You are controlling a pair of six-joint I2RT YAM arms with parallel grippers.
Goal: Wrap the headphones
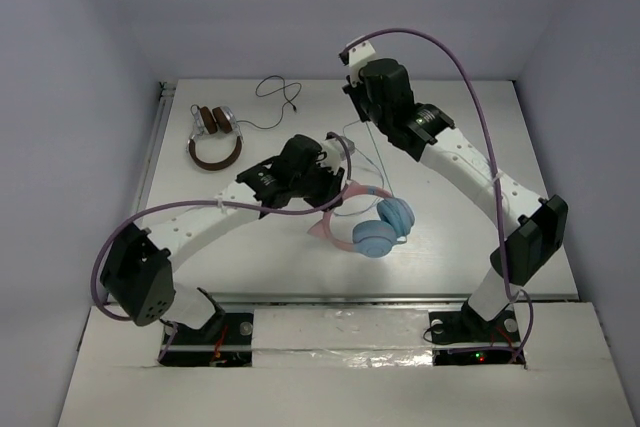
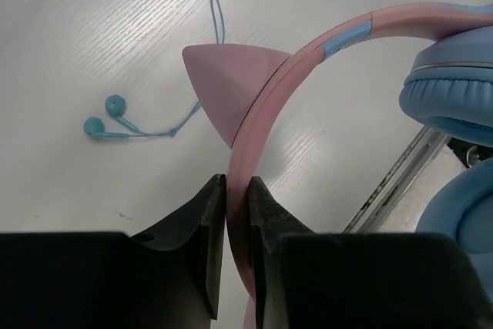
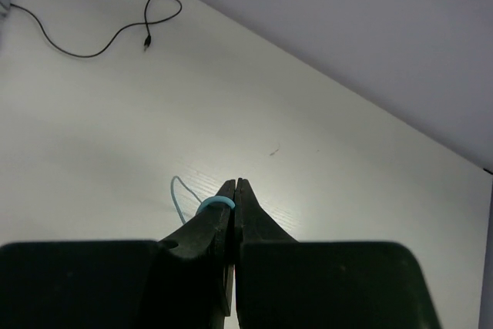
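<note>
Left end effector (image 2: 236,182): jaws closed on the pink headband (image 2: 308,59), just below the cat ear. Firm pinch, band edge-on between the pads.

Right end effector (image 3: 235,184): jaws closed on the thin blue cable (image 3: 176,194), a small loop of it showing at the tips. It hangs toward the far edge of the table (image 1: 470,237), above and beyond the left one.

Headphones (image 1: 370,227): held over the middle of the table, slightly toward the near edge. The blue cups (image 1: 385,229) hang on the near side and look clear of the surface. The cable runs taut-ish from my right tips down to the blue earbuds, which lie on the table beside the band.

Step in hand (my reading): laying cable turns round the headphones. Few or no turns are visible, so the job is early.

Notes for doing it well:
- Left holds the band steady as the anchor, with no rotation in the pinch.
- Right leads the cable round the band or cups in even loops under light tension. Too much pull and the thin cable slips out or tips the cups.
- Watch that the slack end doesn't snag on the cat ear.
- Stay away from the brown headphones (image 1: 213,137) and black cable (image 1: 275,87) at the far left corner.
</note>
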